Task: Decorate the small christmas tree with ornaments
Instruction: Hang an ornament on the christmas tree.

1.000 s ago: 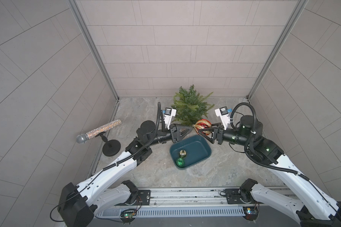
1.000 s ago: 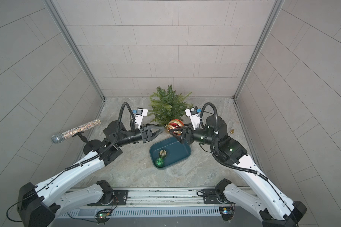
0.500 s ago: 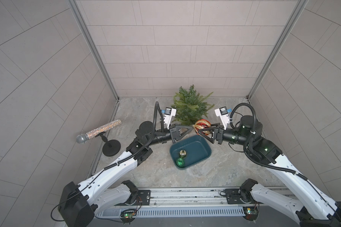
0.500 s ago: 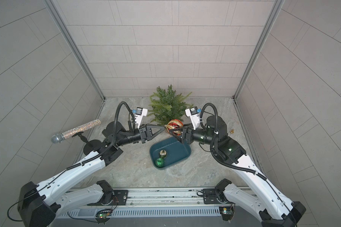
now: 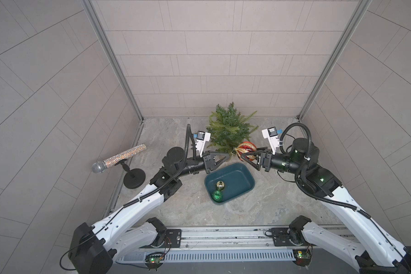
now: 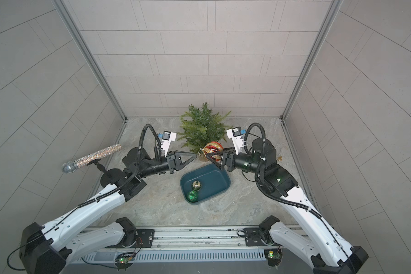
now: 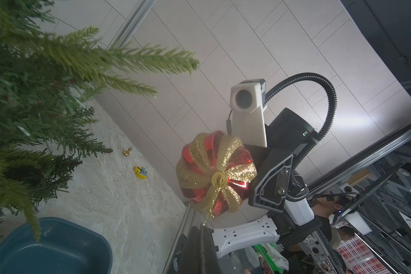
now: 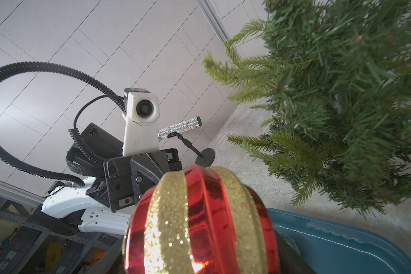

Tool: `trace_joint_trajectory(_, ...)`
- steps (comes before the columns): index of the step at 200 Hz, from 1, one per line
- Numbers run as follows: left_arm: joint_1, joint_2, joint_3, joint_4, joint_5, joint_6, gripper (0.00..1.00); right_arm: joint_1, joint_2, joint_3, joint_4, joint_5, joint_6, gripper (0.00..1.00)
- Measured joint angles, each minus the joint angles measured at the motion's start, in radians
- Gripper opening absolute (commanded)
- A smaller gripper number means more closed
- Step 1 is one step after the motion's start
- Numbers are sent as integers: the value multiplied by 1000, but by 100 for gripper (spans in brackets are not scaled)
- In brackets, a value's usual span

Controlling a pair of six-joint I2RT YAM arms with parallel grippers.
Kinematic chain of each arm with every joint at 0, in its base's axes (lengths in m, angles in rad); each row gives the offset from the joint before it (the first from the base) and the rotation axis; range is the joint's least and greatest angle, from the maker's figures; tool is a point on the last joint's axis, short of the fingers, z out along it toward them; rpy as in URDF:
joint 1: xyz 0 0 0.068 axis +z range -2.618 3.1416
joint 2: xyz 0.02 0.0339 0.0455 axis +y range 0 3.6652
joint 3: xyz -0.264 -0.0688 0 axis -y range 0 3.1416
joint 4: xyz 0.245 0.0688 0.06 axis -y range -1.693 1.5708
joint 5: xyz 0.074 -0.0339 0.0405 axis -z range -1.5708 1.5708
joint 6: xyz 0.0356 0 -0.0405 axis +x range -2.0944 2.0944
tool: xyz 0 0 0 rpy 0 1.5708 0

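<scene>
- Microphone [image 5: 119,159] on its stand, far left by the wall. It is untouched and no part of the job.
- Left gripper [image 5: 227,155], left of centre. Its jaws stood a little apart a second ago and are now pressed fully together. In the left wrist view the red ball's gold cord [image 7: 210,201] runs straight into the fingertips, so it seems to have pinched that cord.
- Tree [image 5: 228,129], centre back, upright, with no baubles on it yet.
- Bin [image 5: 237,175], in front of the tree, with the gold ball [image 5: 220,185] and green ball [image 5: 217,195] lying side by side inside.
- Red ball [image 5: 246,149], just right of the left fingertips. It is in the air beside the tree's lower branches, above the bin's far edge.
- Right gripper [image 5: 245,155], jaws spread wide around the red ball — clamping it as before.
- Meaning: both arms now hold one bauble, which is likely a handover. The right could let go, and the left could hang the cord on a branch.
</scene>
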State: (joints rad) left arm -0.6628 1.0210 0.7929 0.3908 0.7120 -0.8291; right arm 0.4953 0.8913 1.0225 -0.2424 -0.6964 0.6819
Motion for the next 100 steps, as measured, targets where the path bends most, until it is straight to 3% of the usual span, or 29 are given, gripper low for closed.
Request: trace_joint_trajectory(100,6,44,132,-139,-14,84,1,-6,19,31,-53,59,-61,74)
